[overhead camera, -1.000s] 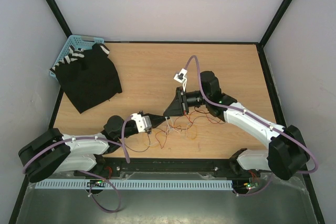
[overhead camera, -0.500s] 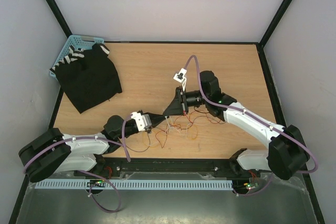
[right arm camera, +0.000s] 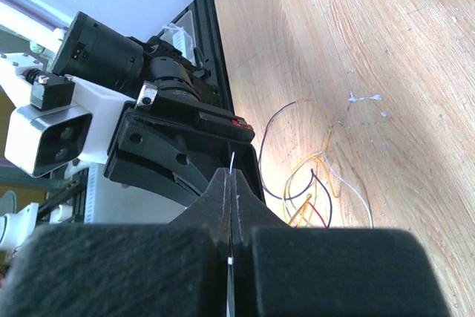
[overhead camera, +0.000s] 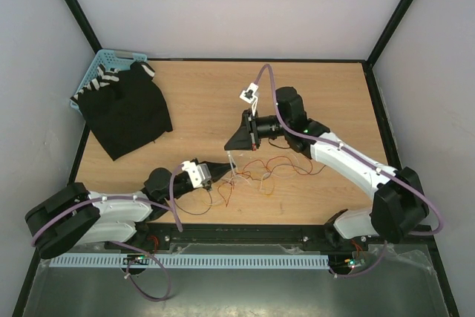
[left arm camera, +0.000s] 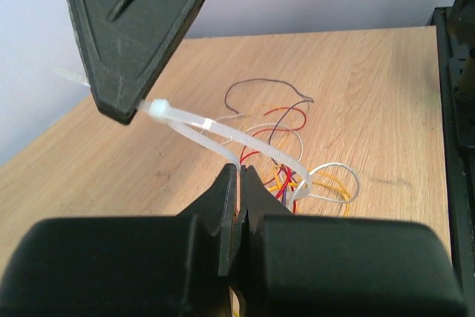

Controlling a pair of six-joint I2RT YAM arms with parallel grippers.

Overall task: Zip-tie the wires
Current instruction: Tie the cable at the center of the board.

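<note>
Cinching: left gripper (left arm camera: 239,174) pinches the zip tie's loop above the wires (left arm camera: 289,116), right gripper (right arm camera: 231,177) clamps its tail; next, a new left grip.

There are one left hand (overhead camera: 222,163), one right hand (overhead camera: 231,147), one zip tie (left arm camera: 246,139), one tangle of wires (overhead camera: 269,173), one black cloth (overhead camera: 126,113) and one basket (overhead camera: 105,56).

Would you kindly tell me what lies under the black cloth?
A blue basket pokes out beyond the black cloth; most of it, and any contents, are covered.

Wires (overhead camera: 260,176) mid-table (overhead camera: 200,94); cloth (overhead camera: 126,113) over basket (overhead camera: 111,57), far-left corner.
</note>
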